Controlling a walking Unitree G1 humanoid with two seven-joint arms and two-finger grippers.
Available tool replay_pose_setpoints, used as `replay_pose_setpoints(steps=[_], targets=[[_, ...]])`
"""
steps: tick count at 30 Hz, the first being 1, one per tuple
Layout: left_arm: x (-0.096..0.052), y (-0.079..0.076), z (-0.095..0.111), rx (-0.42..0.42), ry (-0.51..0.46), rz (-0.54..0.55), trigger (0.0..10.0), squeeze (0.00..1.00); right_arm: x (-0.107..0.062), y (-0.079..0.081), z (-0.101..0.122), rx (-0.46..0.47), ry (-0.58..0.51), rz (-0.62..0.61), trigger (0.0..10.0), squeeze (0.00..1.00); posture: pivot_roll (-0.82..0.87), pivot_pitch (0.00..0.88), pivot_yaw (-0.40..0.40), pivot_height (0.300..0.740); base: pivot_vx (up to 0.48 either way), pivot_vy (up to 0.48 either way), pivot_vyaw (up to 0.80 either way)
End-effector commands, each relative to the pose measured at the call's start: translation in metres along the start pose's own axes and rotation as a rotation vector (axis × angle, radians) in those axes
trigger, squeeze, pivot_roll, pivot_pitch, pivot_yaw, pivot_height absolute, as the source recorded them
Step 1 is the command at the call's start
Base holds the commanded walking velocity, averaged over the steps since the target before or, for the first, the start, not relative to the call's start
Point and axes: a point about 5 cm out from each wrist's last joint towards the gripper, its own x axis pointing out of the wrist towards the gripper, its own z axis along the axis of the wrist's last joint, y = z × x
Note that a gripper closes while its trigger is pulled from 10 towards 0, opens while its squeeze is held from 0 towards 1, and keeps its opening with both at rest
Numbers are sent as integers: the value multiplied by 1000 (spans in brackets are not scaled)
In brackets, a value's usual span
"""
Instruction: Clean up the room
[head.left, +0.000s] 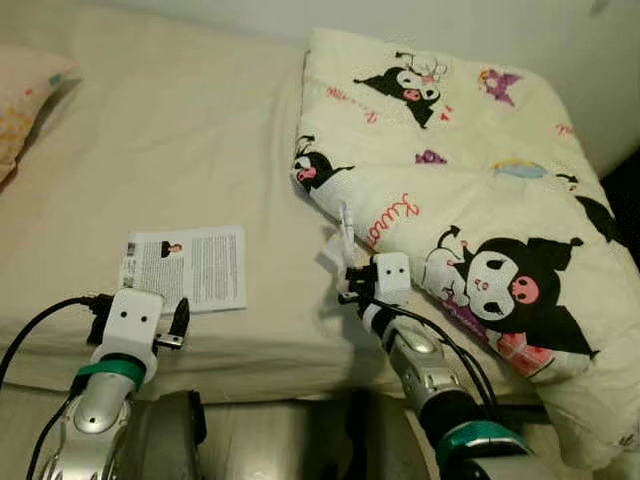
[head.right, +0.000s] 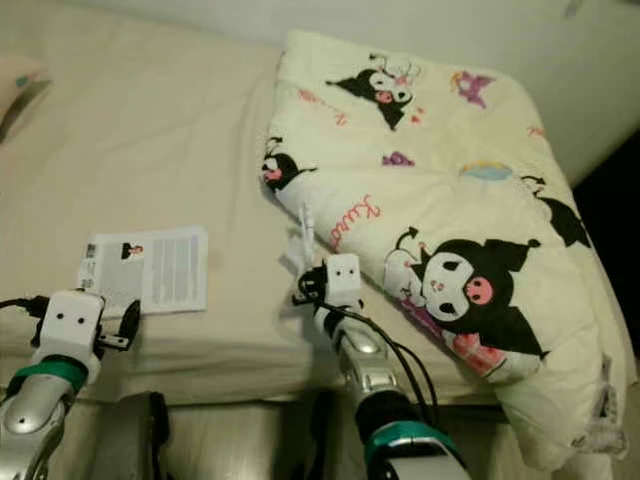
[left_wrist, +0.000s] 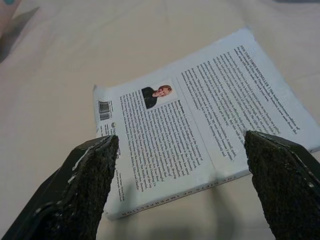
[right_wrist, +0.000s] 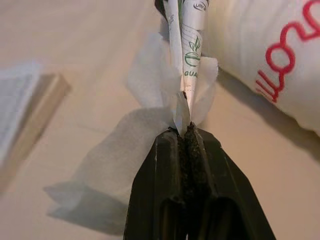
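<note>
On the bed (head.left: 180, 150), which spreads across the left and centre of the head frames under a pale cream sheet, a white book (head.left: 186, 268) lies flat with its printed back cover up, a small portrait and a barcode near one end. It sits at the lower left of the frame, close to the bed's near edge. The left tool (left_wrist: 180, 190) hovers just short of the book at that edge, its two black fingers (left_wrist: 85, 180) spread wide apart and gripping nothing; in the left wrist view the book's spine lies between them.

At the lower centre of the frame, the right tool (right_wrist: 186, 137) is clenched on a thin white wrapper (right_wrist: 186, 60) with green print on it, its fingers pressed tight together on the wrapper's end. A crumpled white tissue (right_wrist: 145, 75) sits around and behind the wrapper, hanging above the sheet. Both hang just beside the folded edge of a cream quilt (head.left: 480, 200) printed with black cartoon figures and red lettering, which covers the right half of the frame and hangs over the bed's near right corner. A pink-patterned pillow (head.left: 25, 95) shows at the upper left edge.
</note>
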Motion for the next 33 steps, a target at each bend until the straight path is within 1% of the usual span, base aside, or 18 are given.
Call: replay_pose_setpoints(steps=[1, 3, 4, 5, 6, 7, 8, 9, 11, 12, 13, 15, 19, 26, 29, 30, 33], targets=[[-2, -9, -5, 1, 17, -37, 10000, 0, -10, 4, -3, 54, 10, 55, 0, 0, 142, 26, -80, 535, 0, 0, 0], [-2, -9, -5, 1, 17, -37, 10000, 0, -10, 4, -3, 54, 10, 55, 0, 0, 142, 26, -80, 535, 0, 0, 0], [-7, -12, -8, 0, 30, -42, 10000, 0, -20, 13, -4, 72, -15, 100, 0, 0, 126, 6, -65, 535, 0, 0, 0], [-12, -13, -10, -6, 46, -42, 10000, 0, -26, 19, -4, 99, -39, 117, 0, 0, 112, 0, -54, 535, 0, 0, 0], [-12, -13, -10, -6, 46, -42, 10000, 0, -26, 19, -4, 99, -39, 117, 0, 0, 112, 0, -54, 535, 0, 0, 0], [-16, -13, -11, -7, 54, -44, 10000, 0, -31, 20, -4, 106, -56, 90, 2902, 0, 112, 0, -54, 535, 0, 0, 0], [-17, -15, -11, 9, 51, -54, 10000, 0, -33, 19, -5, 124, -69, 40, 10000, 0, 120, 0, -52, 535, 0, 0, 0], [-17, -15, -11, 9, 51, -54, 10000, 0, -33, 19, -5, 124, -69, 40, 10000, 0, 120, 0, -52, 535, 0, 0, 0], [-12, -18, -8, 30, 31, -66, 10000, 0, -34, 12, -8, 108, -92, -40, 10000, 0, 131, 0, -50, 535, 0, 0, 0], [-12, -18, -8, 30, 31, -66, 10000, 0, -34, 12, -8, 108, -92, -40, 10000, 0, 131, 0, -50, 535, 0, 0, 0], [-8, -18, -6, 34, 19, -66, 10000, 0, -35, 9, -10, 113, -95, -80, 10000, 0, 131, 0, -50, 535, 0, 0, 0], [0, -18, -2, 32, -2, -61, 10000, 0, -36, 7, -10, 118, -97, -121, 10000, 0, 140, 0, -49, 545, 0, 0, 0], [6, -19, 3, 37, -20, -55, 10000, 0, -37, 9, -7, 102, -84, -120, 10000, 0, 144, 0, -53, 560, 0, 0, 0], [7, -21, 6, 6, -24, -16, 10000, 0, -34, 9, 0, 92, -89, -123, 10000, 0, 143, 0, -74, 595, 0, 0, 0], [8, -24, 7, 6, -29, -18, 10000, 0, -35, 7, 0, 92, -93, -124, 10000, 0, 151, 0, -85, 605, 0, 0, 0], [10, -26, 9, 19, -38, -22, 10000, 0, -34, 5, 1, 92, -93, -127, 10000, 0, 160, 0, -101, 610, 0, 0, 0], [14, -28, 14, 28, -55, -23, 10000, 0, -34, 1, 1, 90, -88, -133, 10000, 0, 162, 0, -106, 625, 0, 0, 0]])
